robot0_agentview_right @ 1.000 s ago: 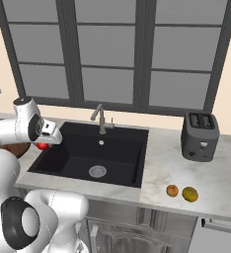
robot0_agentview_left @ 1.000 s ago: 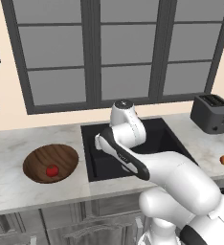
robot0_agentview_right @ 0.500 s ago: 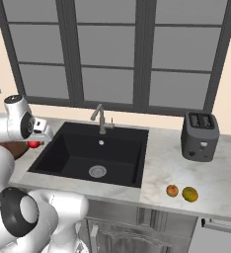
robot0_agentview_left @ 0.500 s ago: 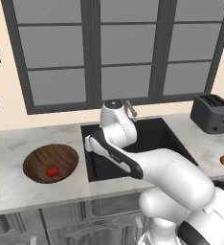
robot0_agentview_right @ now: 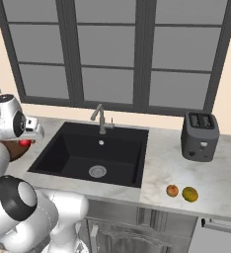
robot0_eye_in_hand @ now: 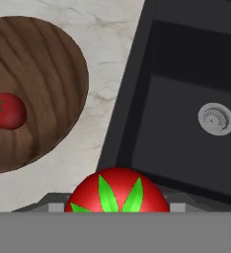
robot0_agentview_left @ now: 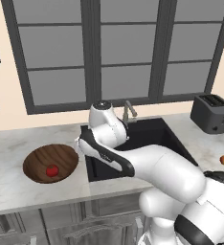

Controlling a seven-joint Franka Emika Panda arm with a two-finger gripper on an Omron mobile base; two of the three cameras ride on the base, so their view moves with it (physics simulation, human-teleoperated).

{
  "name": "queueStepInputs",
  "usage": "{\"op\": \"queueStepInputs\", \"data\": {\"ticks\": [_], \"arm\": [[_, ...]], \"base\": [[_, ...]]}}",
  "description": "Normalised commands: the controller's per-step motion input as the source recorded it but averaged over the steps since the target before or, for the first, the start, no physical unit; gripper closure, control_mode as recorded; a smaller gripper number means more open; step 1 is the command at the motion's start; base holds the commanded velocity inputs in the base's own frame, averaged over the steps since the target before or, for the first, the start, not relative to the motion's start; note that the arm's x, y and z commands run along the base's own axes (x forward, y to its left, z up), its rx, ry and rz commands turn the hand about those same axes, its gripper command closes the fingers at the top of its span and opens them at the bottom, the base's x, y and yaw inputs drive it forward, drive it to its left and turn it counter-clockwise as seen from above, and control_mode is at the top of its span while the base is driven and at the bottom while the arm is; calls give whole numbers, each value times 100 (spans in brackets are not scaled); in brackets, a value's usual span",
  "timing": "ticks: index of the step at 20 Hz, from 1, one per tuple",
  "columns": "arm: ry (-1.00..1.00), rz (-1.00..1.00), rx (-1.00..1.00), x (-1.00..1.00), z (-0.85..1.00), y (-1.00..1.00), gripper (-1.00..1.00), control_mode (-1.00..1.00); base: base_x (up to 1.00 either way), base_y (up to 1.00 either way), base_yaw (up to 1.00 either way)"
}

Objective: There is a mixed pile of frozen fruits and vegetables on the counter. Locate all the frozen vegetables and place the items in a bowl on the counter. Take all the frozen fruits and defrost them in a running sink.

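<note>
Bowl: a dark brown wooden bowl (robot0_agentview_left: 39, 160) is set on the marble counter (robot0_agentview_left: 8, 186), at nine o'clock from the sink; in the hand view its grained rim (robot0_eye_in_hand: 63, 64) is seen at ten o'clock.
Red piece in bowl: one red vegetable (robot0_agentview_left: 51, 171) lies on the bowl floor, toward six o'clock of the bowl; in the hand view it is found at the far left (robot0_eye_in_hand: 6, 111), a green star on top.
Gripper: the gripper (robot0_agentview_left: 79, 143) is held above the counter strip between bowl rim and sink edge; in the right base view it is seen at nine o'clock (robot0_agentview_right: 31, 134).
Held piece: a second red vegetable (robot0_eye_in_hand: 117, 190) with green leaf marks is pinched between the fingers, at six o'clock in the hand view.
Sink: the black basin (robot0_agentview_left: 147, 139) is seen at centre, its metal drain (robot0_agentview_right: 97, 171) on the floor and the faucet (robot0_agentview_right: 100, 116) at twelve o'clock.
Toaster: a dark toaster (robot0_agentview_right: 200, 136) stands on the counter at three o'clock from the sink.
Fruits: an orange ball (robot0_agentview_right: 172, 190) and a yellow-green ball (robot0_agentview_right: 189, 194) lie just beside each other at six o'clock from the toaster.
</note>
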Motion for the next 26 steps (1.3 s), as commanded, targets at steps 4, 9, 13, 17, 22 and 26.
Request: {"op": "queueStepInputs", "data": {"ticks": [4, 9, 13, 17, 22, 26], "arm": [[1, 7, 0, 7, 0, 41, 100, -100], [1, 6, 0, 10, 0, 35, 100, -100], [2, 4, 0, 13, 0, 31, 100, -100], [2, 3, 0, 22, -8, 28, 100, -100], [2, 2, 0, 20, -10, 29, 100, -100], [2, 2, 0, 14, -14, 29, 100, -100]], "base": [[0, 0, 0], [0, 0, 0], [0, 0, 0], [0, 0, 0], [0, 0, 0], [0, 0, 0]]}}
